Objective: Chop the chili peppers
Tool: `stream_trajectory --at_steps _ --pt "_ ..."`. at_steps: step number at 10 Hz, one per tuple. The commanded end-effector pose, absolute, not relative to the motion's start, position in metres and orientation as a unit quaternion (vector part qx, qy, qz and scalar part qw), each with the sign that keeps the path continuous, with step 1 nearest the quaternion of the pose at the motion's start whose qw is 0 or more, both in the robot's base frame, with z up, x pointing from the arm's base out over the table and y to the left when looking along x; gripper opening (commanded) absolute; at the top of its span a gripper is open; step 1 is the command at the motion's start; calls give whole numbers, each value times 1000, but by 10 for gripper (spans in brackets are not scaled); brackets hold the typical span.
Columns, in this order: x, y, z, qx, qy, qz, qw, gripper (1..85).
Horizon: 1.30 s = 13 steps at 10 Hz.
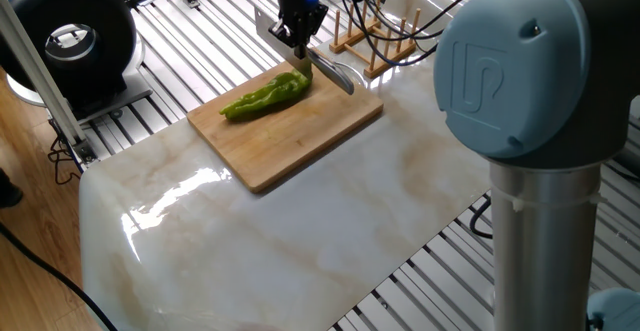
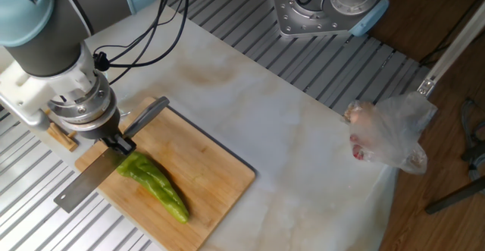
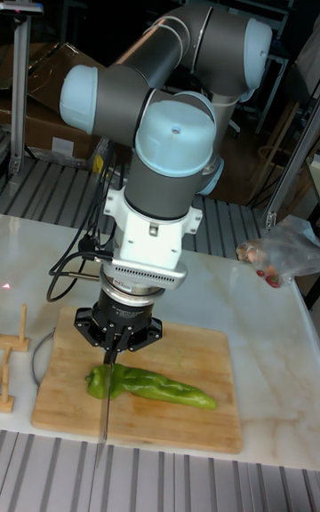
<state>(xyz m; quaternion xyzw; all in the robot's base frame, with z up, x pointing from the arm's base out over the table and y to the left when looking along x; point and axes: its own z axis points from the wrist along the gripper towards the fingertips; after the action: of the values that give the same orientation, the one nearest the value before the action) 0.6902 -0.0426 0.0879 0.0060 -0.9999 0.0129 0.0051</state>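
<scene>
The claw (image 2: pixel 115 142) grips a knife (image 2: pixel 89 181). Its blade rests across the whole chili pepper's (image 2: pixel 154 186) stem end on the cutting board (image 2: pixel 216 177).

One chili pepper (image 2: pixel 152 185), one knife (image 2: pixel 106 166), one cutting board (image 2: pixel 212 183).
Beyond them: one plastic bag (image 2: pixel 390 133), one wooden rack (image 1: pixel 375 41).

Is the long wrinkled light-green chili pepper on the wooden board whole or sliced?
Whole, as far as shown. The long wrinkled light-green chili pepper lies in one piece on the wooden cutting board, no slices visible; the knife crosses its stem end.
</scene>
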Motion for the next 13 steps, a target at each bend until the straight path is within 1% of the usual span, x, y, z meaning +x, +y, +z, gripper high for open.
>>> stream_trajectory --at_steps 1,7,11,13 --pt "691 -42 87 3 -1000 11 5 13" --pt "691 -38 95 -2 -1000 26 10 13" --pt "692 -38 89 -4 -999 39 10 13" --pt "693 -38 89 -8 -998 57 13 13"
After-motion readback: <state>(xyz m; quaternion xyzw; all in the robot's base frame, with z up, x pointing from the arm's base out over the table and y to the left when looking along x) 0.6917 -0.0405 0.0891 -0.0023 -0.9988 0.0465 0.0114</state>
